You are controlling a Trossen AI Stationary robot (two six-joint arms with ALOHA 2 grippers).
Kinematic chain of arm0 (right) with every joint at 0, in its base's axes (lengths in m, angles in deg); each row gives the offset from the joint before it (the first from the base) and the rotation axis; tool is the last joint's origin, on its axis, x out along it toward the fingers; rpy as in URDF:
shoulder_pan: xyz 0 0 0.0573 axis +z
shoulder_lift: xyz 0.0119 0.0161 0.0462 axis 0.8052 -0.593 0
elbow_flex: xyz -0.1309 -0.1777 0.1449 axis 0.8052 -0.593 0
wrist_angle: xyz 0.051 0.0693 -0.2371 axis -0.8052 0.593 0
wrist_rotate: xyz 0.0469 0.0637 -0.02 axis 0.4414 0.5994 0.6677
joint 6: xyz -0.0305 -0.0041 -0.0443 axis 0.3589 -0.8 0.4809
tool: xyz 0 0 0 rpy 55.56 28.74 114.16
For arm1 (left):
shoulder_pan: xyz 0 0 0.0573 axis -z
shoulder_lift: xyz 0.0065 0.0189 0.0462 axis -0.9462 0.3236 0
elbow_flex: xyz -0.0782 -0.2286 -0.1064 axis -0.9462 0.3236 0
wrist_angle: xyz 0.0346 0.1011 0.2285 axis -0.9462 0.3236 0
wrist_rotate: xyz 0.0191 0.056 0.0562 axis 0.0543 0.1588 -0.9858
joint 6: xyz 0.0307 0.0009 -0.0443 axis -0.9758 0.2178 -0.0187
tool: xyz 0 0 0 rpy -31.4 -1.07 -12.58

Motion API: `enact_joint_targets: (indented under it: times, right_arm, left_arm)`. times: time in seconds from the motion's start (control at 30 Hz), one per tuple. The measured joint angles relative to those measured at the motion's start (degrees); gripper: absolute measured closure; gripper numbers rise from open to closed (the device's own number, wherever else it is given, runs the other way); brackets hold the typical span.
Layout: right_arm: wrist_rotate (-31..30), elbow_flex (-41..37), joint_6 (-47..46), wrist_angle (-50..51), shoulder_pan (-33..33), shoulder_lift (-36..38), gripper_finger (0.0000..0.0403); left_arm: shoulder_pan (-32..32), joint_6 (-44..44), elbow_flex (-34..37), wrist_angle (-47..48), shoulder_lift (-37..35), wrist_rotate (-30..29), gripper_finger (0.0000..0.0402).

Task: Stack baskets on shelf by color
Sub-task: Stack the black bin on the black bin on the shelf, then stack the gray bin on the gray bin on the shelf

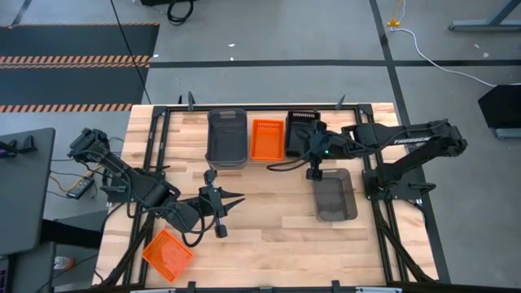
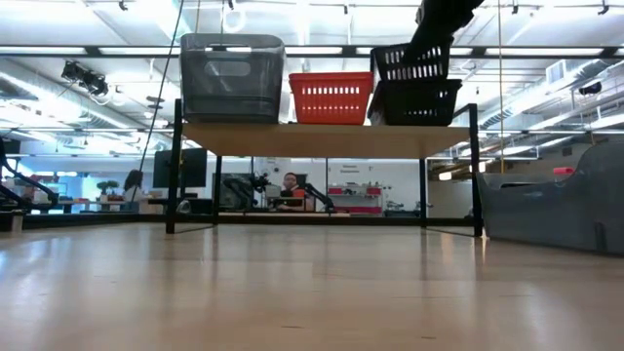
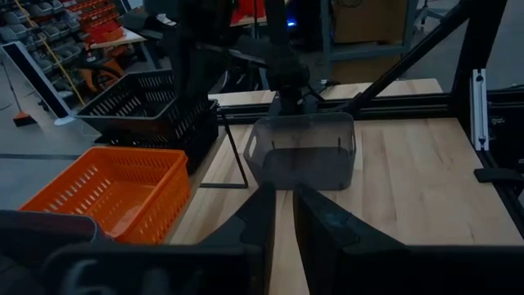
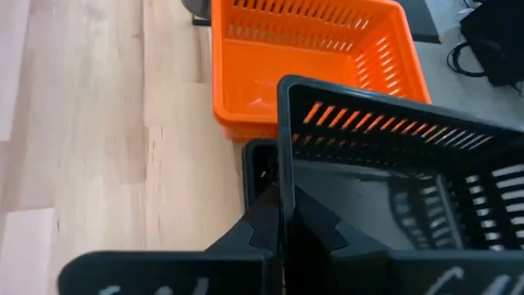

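Observation:
The shelf [image 2: 322, 138] stands at the table's far edge and carries a grey basket [image 2: 232, 78], an orange basket [image 2: 331, 97] and a black basket [image 2: 417, 102], side by side. My right gripper [image 4: 285, 201] is shut on a second black basket [image 2: 413, 60], tilted just over the black one on the shelf. Another grey basket [image 1: 335, 195] rests on the table right of centre. A loose orange basket [image 1: 168, 254] lies near the table's near-left corner. My left gripper [image 1: 241, 198] hovers mid-table, open by a narrow gap and holding nothing. My right gripper pinches one side wall of the upper black basket [image 4: 282, 176], one finger inside the basket and one outside. It comes from above, slanting down from the table's right. The basket hangs tilted, its lower part at the rim of the black basket below [image 4: 258, 164].
Black metal frame rails [image 1: 391, 236] run along the table's sides. The right arm [image 1: 407, 142] reaches over the table's far right toward the shelf. Bare wood [image 1: 277, 228] lies between the grey basket on the table and the loose orange one.

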Motion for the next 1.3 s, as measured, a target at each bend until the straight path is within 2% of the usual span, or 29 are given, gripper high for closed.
enact_joint_targets:
  times: [0.27,0.43,0.6,0.77,1.07,1.23,1.3]
  right_arm:
    - [-0.5,0.0,-0.7,1.8,-0.1,0.0,0.034]
    - [-0.9,0.0,-1.3,1.9,-0.1,0.0,0.0296]
    - [-4.5,0.0,-2.0,1.9,-0.1,0.0,0.0243]
    - [-4.0,0.0,-2.8,1.8,0.6,0.7,0.0207]
    - [1.6,0.0,-8.8,4.6,8.2,3.6,0.0202]
    - [8.4,0.0,-18.5,11.3,14.1,2.9,0.0208]
    - [9.0,-0.5,-22.4,14.0,17.0,2.1,0.021]
  left_arm:
    - [0.0,0.0,0.0,0.0,0.0,0.0,0.035]
    - [0.0,0.0,0.0,0.0,0.0,0.0,0.0353]
    - [0.0,0.0,0.0,0.0,0.0,0.0,0.0347]
    - [0.0,0.0,0.0,0.5,0.0,0.0,0.0346]
    - [-0.2,0.0,0.0,1.3,0.0,0.0,0.0347]
    - [-0.2,0.0,0.0,1.3,0.0,0.0,0.0345]
    - [-0.2,0.0,0.0,1.3,0.0,0.0,0.0347]
